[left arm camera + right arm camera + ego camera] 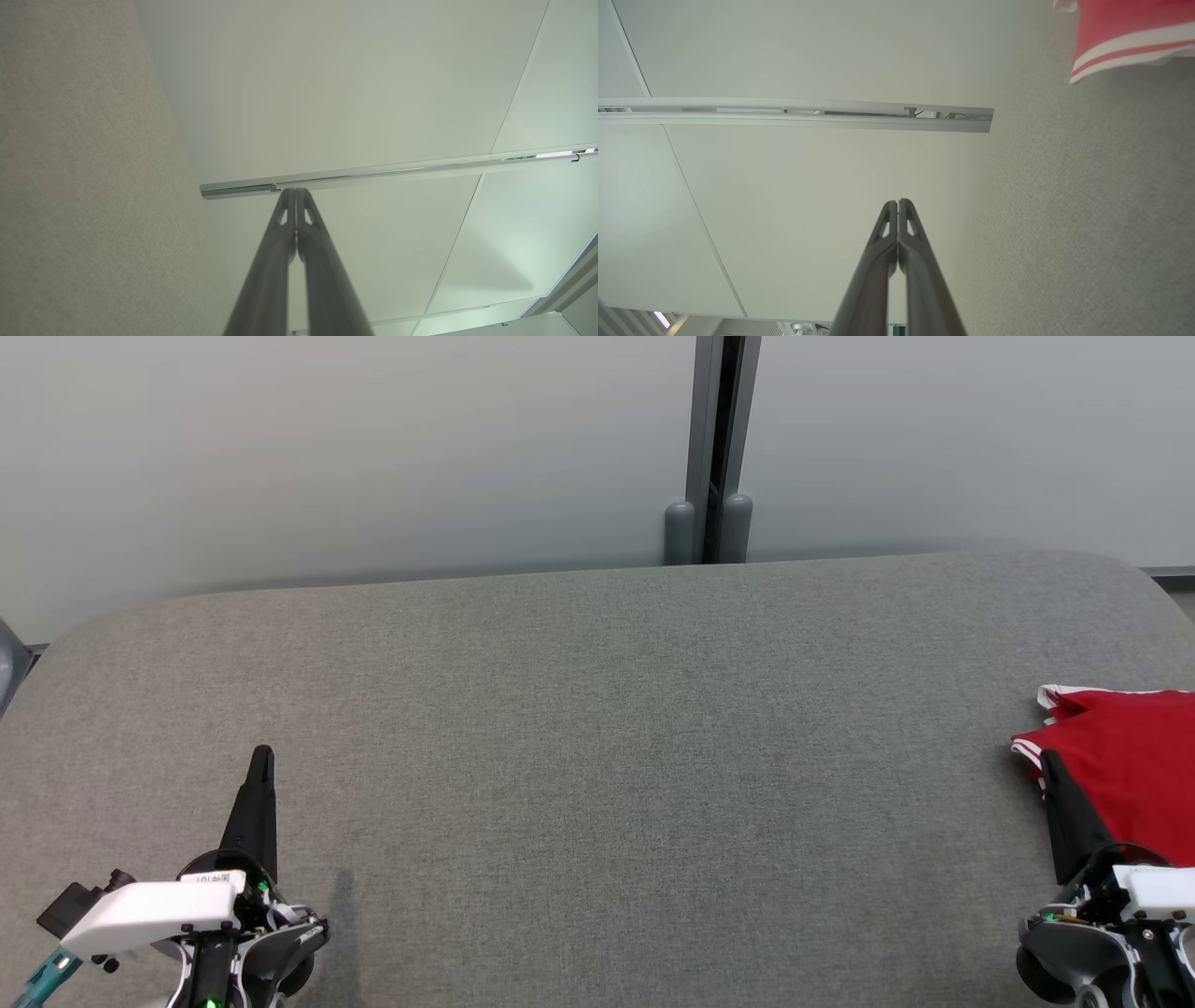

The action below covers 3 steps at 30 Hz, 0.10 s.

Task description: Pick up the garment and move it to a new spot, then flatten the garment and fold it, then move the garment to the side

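Red garment point(1134, 775), white stripes at edge, lying on grey bench point(597, 728) just beside right tool point(1047, 761), off to its outer side. Both right tool and left tool point(262, 756) pressing fingers together, gripping nothing; left tool hovering well apart from garment.
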Tool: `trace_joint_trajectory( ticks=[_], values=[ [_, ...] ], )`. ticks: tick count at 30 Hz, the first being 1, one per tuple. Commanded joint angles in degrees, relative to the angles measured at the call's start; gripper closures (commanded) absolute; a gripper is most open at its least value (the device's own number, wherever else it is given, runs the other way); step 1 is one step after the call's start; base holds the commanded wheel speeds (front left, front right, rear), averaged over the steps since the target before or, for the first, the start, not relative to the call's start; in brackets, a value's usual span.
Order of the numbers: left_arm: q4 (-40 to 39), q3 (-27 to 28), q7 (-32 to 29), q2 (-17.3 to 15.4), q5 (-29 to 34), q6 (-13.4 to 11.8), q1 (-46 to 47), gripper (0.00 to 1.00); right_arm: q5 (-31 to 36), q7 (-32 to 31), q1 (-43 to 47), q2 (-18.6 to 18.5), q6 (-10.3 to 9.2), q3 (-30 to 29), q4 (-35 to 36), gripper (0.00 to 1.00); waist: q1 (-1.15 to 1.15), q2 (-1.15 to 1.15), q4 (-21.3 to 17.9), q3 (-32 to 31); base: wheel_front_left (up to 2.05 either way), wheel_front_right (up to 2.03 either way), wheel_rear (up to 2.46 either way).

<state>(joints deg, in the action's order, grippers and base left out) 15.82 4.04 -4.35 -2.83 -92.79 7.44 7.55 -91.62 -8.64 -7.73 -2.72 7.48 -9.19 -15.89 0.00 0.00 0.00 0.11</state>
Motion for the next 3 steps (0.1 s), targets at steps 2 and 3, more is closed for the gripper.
trace_joint_trajectory(
  ticks=[2,3],
  values=[
    [0.0,0.3,-0.1,-0.1,0.2,0.3,1.0,1.0,-0.4,-0.2,-0.5,-0.3,0.02,-0.3,-0.1,1.0,0.0,0.0,0.0,0.0,0.0,0.0,0.0],
    [0.0,0.3,-0.1,-0.1,0.2,0.3,1.0,1.0,-0.4,-0.2,-0.5,-0.3,0.02,-0.3,-0.1,1.0,0.0,0.0,0.0,0.0,0.0,0.0,0.0]
  ],
)
